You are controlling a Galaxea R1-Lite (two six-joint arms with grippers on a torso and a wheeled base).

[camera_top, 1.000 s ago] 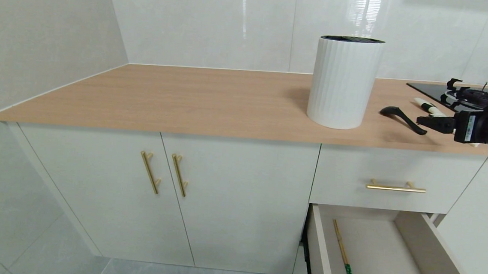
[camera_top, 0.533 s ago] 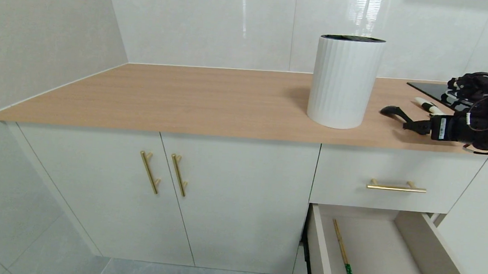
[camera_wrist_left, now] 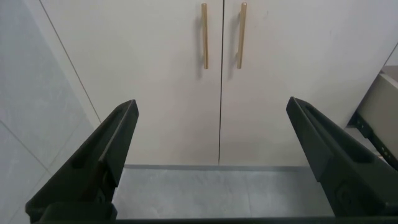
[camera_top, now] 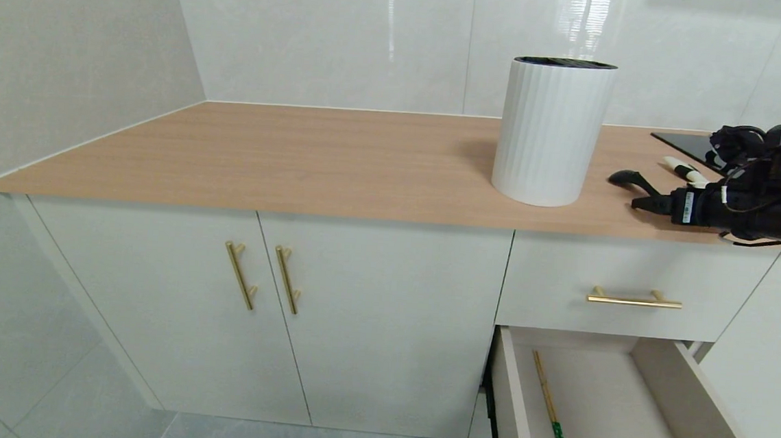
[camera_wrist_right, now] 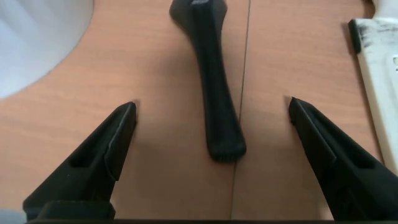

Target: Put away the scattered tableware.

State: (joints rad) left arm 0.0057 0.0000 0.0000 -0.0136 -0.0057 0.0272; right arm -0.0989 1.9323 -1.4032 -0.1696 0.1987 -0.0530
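The wood-grain table (camera_top: pixel 298 164) carries a white ribbed round holder (camera_top: pixel 551 130); below the holder a drawer (camera_top: pixel 508 399) stands open. My right hand (camera_wrist_right: pixel 211 107) has come nearer the holder, and its wrist view shows it released, fingers (camera_wrist_right: pixel 99 155) on either side of the smooth black spoon (camera_wrist_right: pixel 211 81) lying right of the holder. My left hand (camera_wrist_left: pixel 211 109) is released too. One thin chopstick (camera_top: pixel 551 407) lies in the drawer.

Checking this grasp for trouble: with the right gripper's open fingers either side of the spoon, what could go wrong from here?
1. The spoon lies flat on the counter between the fingers of the open right gripper. Closing on its thin handle may slip, or the fingers may scrape the wood.
2. The white utensil lies close beside the spoon, so a finger could nudge it.
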